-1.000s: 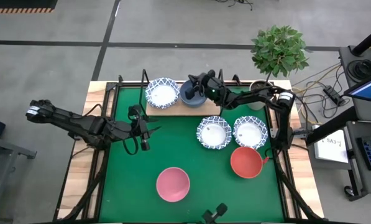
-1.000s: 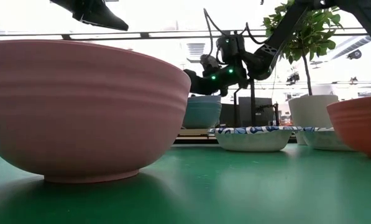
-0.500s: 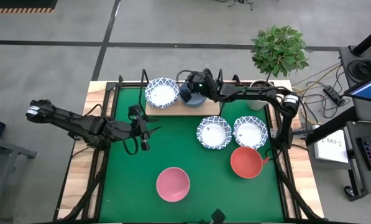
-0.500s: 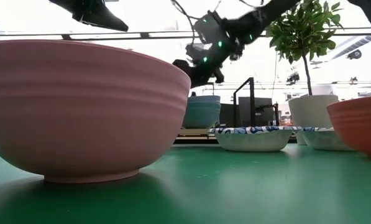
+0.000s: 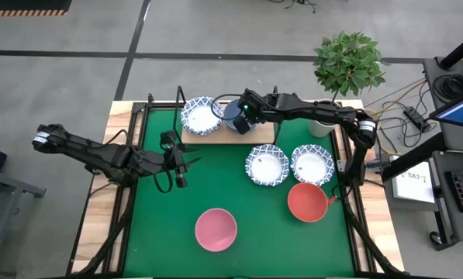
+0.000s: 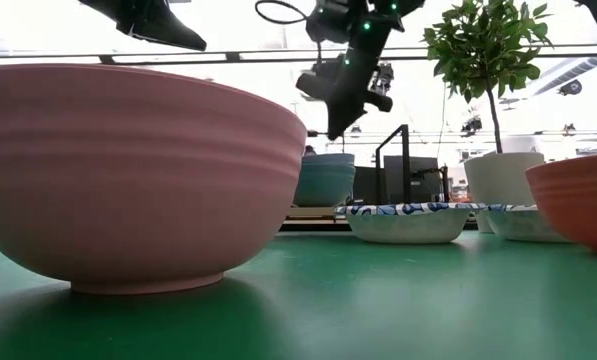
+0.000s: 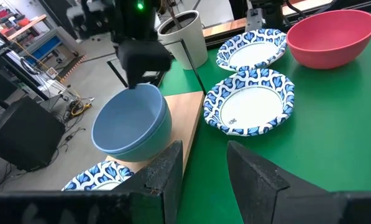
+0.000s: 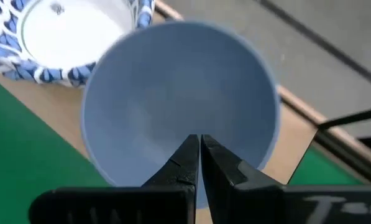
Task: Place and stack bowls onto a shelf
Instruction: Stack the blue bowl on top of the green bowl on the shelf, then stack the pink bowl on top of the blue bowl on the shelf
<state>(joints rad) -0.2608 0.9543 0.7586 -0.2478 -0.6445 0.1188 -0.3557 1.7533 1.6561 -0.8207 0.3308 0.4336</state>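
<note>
The grey-blue bowl (image 8: 180, 106) sits on the shelf (image 5: 262, 136), directly beneath the right gripper (image 8: 199, 149), whose fingers are pressed together, holding nothing. A patterned bowl (image 5: 201, 115) lies at its nine o'clock. The left gripper (image 7: 205, 163) waits, fingers apart, over the green mat (image 5: 239, 198).

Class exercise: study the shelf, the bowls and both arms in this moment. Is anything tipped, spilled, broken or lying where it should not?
Nothing stands out. The grey-blue bowl and a patterned bowl sit upright on the shelf. The right gripper, shut and empty, hovers above the grey-blue bowl. The left gripper waits open over the mat.
</note>
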